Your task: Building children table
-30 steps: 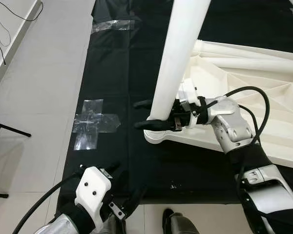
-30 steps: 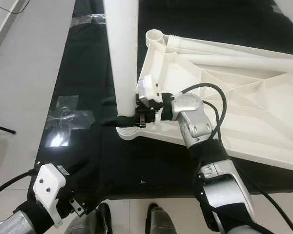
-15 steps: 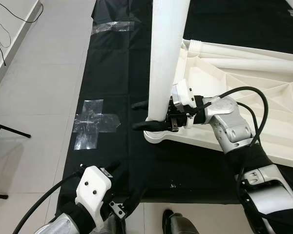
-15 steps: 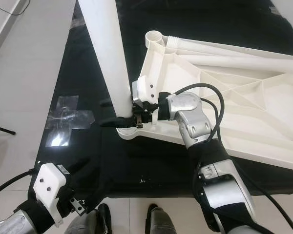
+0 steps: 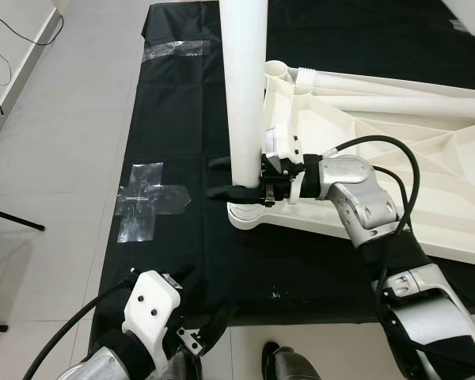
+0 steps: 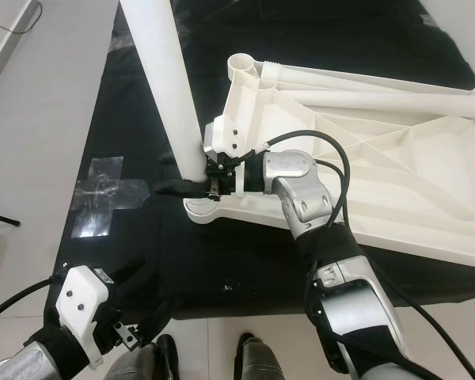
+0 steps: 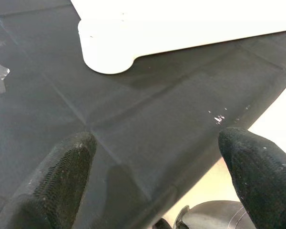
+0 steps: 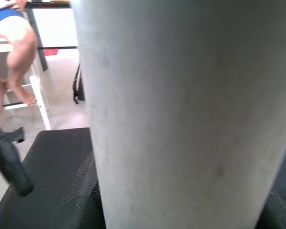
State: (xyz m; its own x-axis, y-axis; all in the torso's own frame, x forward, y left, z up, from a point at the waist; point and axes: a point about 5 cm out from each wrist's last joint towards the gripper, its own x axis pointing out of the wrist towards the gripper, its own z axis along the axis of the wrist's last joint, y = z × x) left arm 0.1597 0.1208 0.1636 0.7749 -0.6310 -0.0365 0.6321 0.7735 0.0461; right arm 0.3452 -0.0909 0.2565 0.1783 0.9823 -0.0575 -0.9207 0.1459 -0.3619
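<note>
A white tabletop point(image 5: 427, 182) lies upside down on a black mat point(image 5: 182, 111). A thick white table leg point(image 5: 245, 87) stands in its near-left corner socket point(image 5: 249, 215), close to upright. My right gripper point(image 5: 219, 177) is shut on the leg just above the socket, one black finger on each side. In the right wrist view the leg point(image 8: 181, 109) is very close to the camera. My left gripper point(image 5: 199, 299) hangs low by the mat's near edge, open, with nothing between its fingers point(image 7: 66, 171).
Another white leg point(image 5: 396, 83) lies along the tabletop's far side. A clear tape cross point(image 5: 150, 202) is stuck on the mat to the left. Grey tiled floor point(image 5: 55, 142) lies beyond the mat's left edge. A seated person's leg point(image 8: 14, 43) shows in the right wrist view.
The leg's top has swung to the left, from leaning right to nearly upright, with my right gripper still on it and shifted slightly left. The left arm has not moved.
</note>
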